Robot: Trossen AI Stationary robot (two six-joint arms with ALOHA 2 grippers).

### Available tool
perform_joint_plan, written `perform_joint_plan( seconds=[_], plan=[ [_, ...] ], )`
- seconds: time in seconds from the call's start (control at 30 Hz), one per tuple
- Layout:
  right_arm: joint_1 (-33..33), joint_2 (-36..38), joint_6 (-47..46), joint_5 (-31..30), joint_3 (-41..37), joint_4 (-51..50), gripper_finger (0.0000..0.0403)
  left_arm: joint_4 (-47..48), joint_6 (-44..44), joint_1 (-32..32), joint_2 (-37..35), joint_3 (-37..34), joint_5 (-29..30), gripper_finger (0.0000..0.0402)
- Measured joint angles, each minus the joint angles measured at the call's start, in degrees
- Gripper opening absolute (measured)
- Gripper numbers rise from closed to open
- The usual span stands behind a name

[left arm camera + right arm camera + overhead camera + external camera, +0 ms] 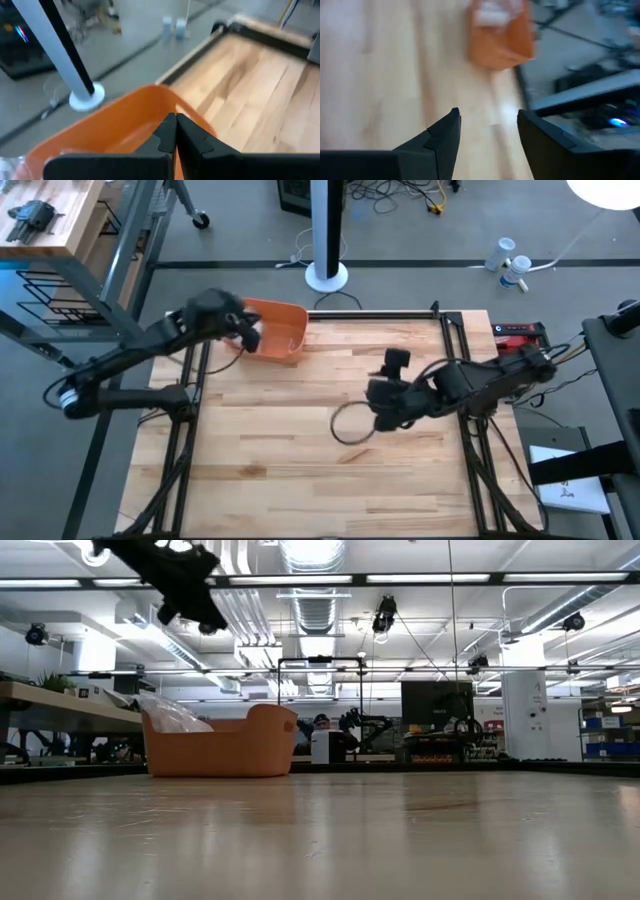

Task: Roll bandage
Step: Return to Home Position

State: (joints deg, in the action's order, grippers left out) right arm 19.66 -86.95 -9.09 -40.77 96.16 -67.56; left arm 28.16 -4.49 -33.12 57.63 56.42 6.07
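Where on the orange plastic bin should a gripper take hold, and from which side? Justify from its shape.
Probably the thin upright wall of the orange plastic bin at its rim, from above, one finger inside and one outside: the open top exposes the rim. Choose the end away from the transparent bag sticking up inside.

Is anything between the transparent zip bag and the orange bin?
Nothing visible: the transparent zip bag already lies in the orange plastic bin. The left gripper, shut, hangs above it; the right gripper, open, is over the wooden table.

Orange bin (pixel 222 748) holds clear bag (pixel 172 713); left arm (pixel 168 575) above.
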Motion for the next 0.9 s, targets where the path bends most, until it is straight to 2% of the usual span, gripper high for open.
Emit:
perform_joint_plan(
  seconds=[0.1,0.27,0.33,0.4,0.47,0.6,0.67,0.77,0.83,0.9],
  plan=[
    [0.22,3.97,0.5,5.26,-9.8,4.28,0.0182,-3.89,-0.29,0.0,-6.52,-4.72,0.21,0.0],
    [0.06,6.05,-5.74,6.66,-19.73,6.22,0.0166,-5.8,-0.54,0.0,-15.13,-10.97,0.42,0.0],
    [0.13,6.02,-9.81,6.79,-22.3,6.65,0.0161,-5.7,-3.63,0.07,-17.97,-13.84,0.15,0.0],
    [0.22,5.82,-11.98,6.77,-24.43,6.66,0.0158,-7.67,-6.17,0.07,-19.61,-17.05,-1.97,0.0],
    [0.22,5.56,-11.56,6.77,-26.47,6.88,0.0155,-13.65,-7.02,0.06,-21.09,-20.92,-6.81,0.0],
    [0.09,4.97,-5.88,6.28,-30.47,8.41,0.0153,-30.61,-6.29,0.09,-23.47,-30.92,-17.84,0.0],
    [-0.04,5.16,-1.37,7.12,-32.74,12.54,0.0153,-38.4,-6.05,0.09,-24.04,-36.05,-21.66,0.0],
    [-0.98,5.24,5.74,11.45,-36.55,18.73,0.0157,-45.53,-5.47,0.06,-24.57,-41.79,-21.71,0.0],
    [-2.26,5.62,10.69,15.99,-39.04,23.38,0.016,-46.53,-4.98,0.01,-24.73,-44.08,-21.64,0.0],
    [-3.79,6.02,15.59,18.1,-42.33,26.71,0.0162,-46.47,-2.55,0.02,-24.88,-45.72,-21.68,0.0]
  ],
)
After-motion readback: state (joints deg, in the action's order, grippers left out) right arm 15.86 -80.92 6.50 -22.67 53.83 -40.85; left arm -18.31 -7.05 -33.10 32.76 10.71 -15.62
